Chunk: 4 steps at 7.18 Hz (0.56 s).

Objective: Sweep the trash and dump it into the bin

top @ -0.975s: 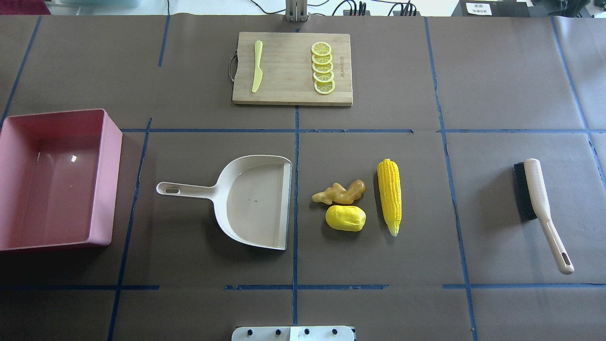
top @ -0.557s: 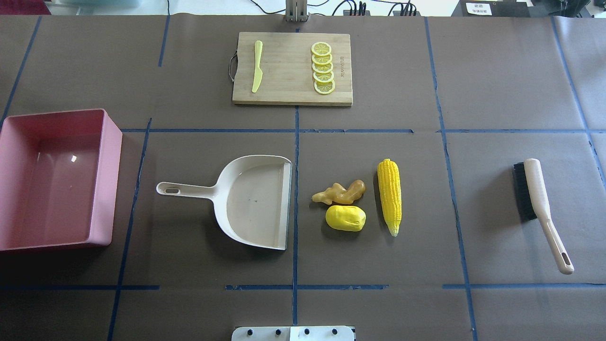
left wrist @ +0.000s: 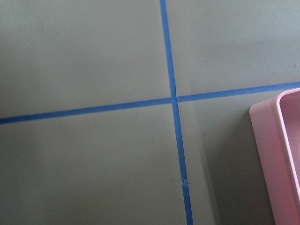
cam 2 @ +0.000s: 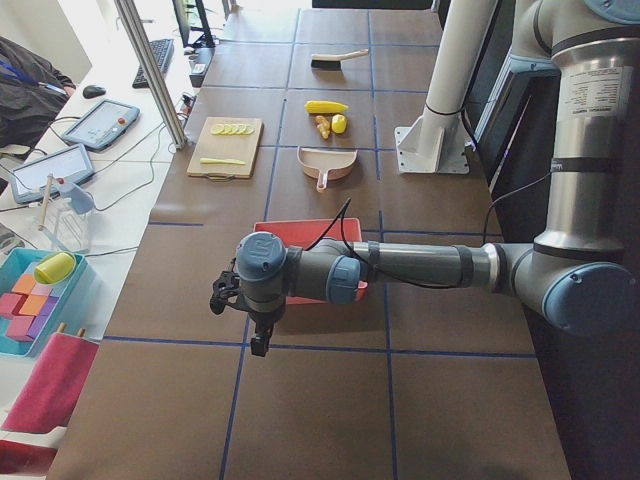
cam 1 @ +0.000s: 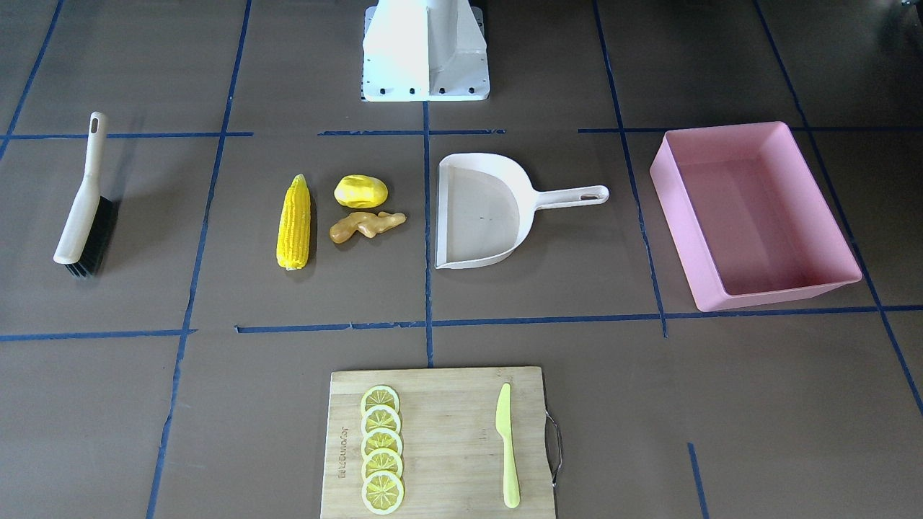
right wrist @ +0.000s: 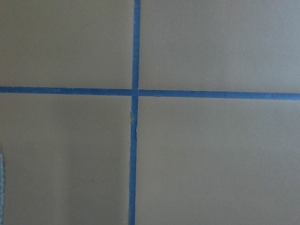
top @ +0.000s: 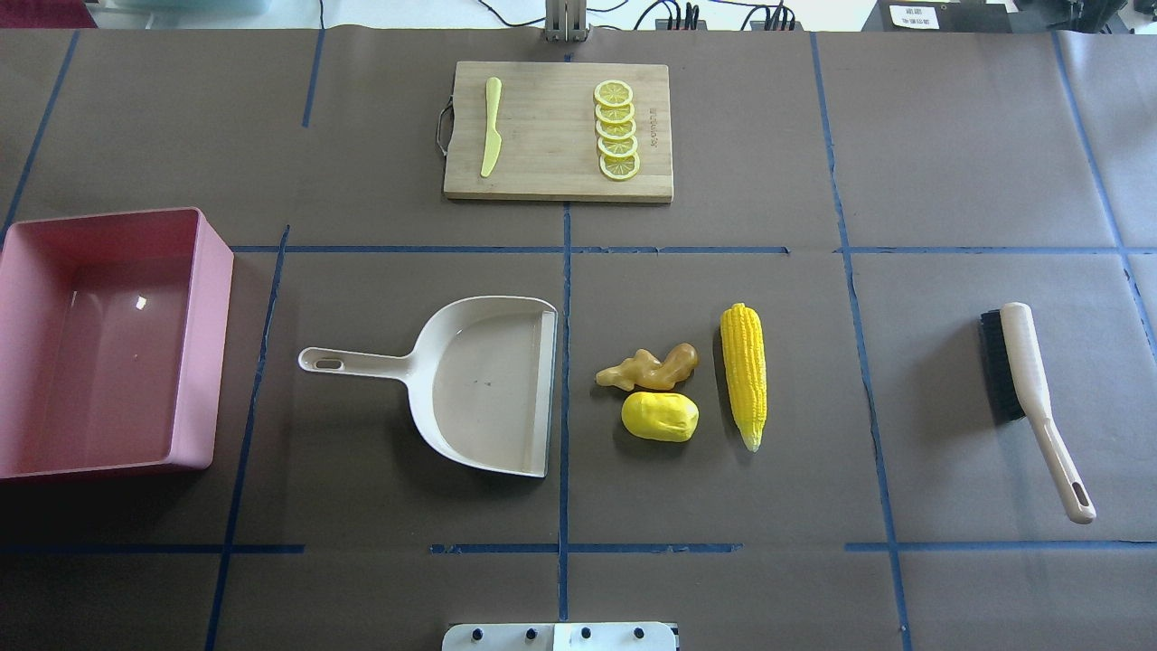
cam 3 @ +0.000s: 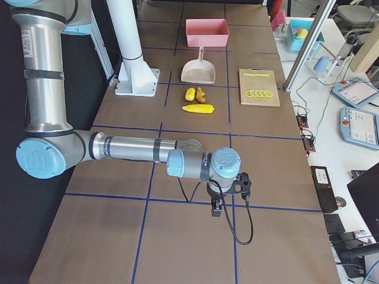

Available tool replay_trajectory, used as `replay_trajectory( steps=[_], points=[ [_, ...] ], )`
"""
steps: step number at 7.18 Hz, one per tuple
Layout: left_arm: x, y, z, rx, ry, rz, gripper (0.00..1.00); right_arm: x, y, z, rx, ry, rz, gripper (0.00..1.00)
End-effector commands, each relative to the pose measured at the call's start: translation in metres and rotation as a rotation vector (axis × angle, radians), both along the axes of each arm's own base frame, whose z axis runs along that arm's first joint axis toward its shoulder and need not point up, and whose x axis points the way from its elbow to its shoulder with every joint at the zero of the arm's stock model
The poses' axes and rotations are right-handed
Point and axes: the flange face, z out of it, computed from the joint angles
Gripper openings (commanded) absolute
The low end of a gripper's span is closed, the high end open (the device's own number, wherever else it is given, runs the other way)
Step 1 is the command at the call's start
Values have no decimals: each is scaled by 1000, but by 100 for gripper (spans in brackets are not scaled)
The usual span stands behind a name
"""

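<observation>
Lying close together, well apart from the left gripper (cam 2: 258, 342) and the right gripper (cam 3: 217, 209), are a ridged yellow toy corn cob (top: 744, 375), a rounded yellow potato-like lump (top: 660, 416) and a knobbly tan-orange ginger root (top: 648, 368). The large pink rectangular plastic tub (top: 206, 344) sits near the left gripper, far from the right. Whether either pair of jaws is parted or gripping anything cannot be told.

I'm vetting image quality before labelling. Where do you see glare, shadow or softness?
Overhead view: a small white glare spot on the floor of the bin, and the table darkens toward the view's lower left. Front-facing view: even light, and the brush throws a soft shadow. Wrist views: both slightly soft, with the tape lines blurred.
</observation>
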Motion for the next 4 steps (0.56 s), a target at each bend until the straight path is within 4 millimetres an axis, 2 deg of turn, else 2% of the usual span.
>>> replay_trajectory(
  steps=[1, 2, 3, 4],
  points=[
    [21, -17, -27, 98, 4, 36, 100, -6, -5, -15, 23, -6, -5, 100],
    [74, -48, -67, 154, 15, 122, 100, -25, -8, -17, 29, -3, -43, 100],
    [137, -70, -99, 152, 39, 173, 100, -31, -8, -32, 51, -28, -49, 100],
    [183, -77, -128, 194, 58, 236, 100, -36, -7, -43, 28, -83, -16, 100]
  ],
)
